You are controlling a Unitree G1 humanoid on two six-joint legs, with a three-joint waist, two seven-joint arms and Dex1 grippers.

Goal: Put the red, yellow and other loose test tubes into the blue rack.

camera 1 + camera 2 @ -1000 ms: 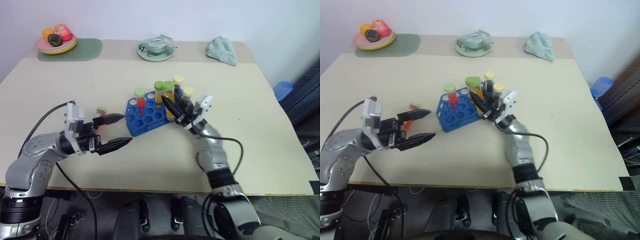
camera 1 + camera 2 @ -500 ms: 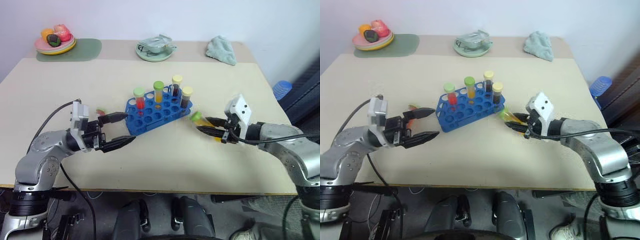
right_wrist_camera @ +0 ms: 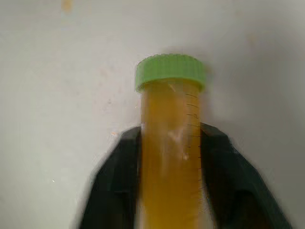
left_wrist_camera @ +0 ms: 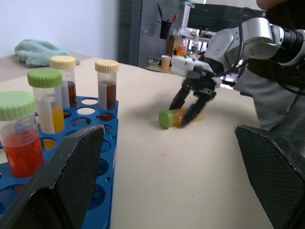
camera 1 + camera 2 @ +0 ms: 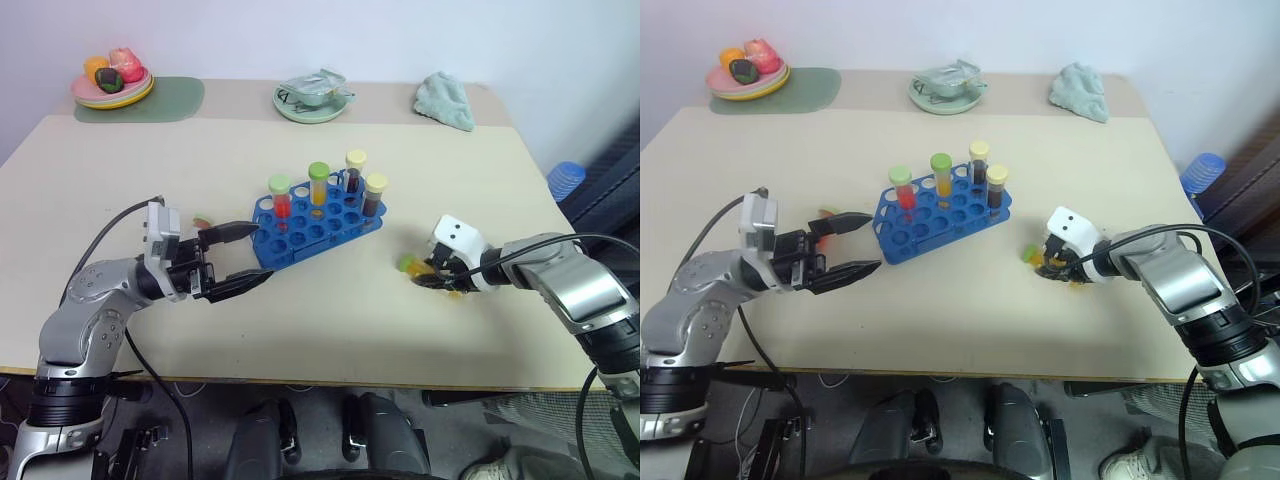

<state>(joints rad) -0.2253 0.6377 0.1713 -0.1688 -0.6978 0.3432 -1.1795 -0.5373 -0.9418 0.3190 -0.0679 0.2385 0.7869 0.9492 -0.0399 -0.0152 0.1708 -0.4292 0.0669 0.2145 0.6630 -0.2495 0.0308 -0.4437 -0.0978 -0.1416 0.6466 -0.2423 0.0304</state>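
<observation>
I see the yellow tube (image 5: pixel 428 276) with its green cap lying on its side on the counter (image 5: pixel 480 190), off to the right of the blue rack (image 5: pixel 315 225) and apart from it. My right hand (image 4: pixel 192 104) points down at it, with one black finger (image 3: pixel 116 191) on each side of the tube's body; the fingers sit right against the tube, but I cannot tell whether they press on it or have let go. The blue rack stands near the middle of the counter, and four capped tubes stand upright in it: a red tube (image 5: pixel 281 198) with a green cap, a yellow-filled one (image 5: pixel 318 187) with a green cap beside it, and two dark brown ones with pale yellow caps (image 5: pixel 355 172) (image 5: pixel 375 194) toward the rack's right end. My left hand (image 5: pixel 240 258) hovers level just to the left of the rack, its two fingers spread wide and gripping nothing. A small reddish object (image 5: pixel 203 221) lies on the counter left of the rack, behind that hand; I cannot tell what it is. Far behind the rack I see a plate of fruit (image 5: pixel 112 82) on a green mat, a dish (image 5: pixel 314 96) and a pale green cloth (image 5: pixel 445 100).
</observation>
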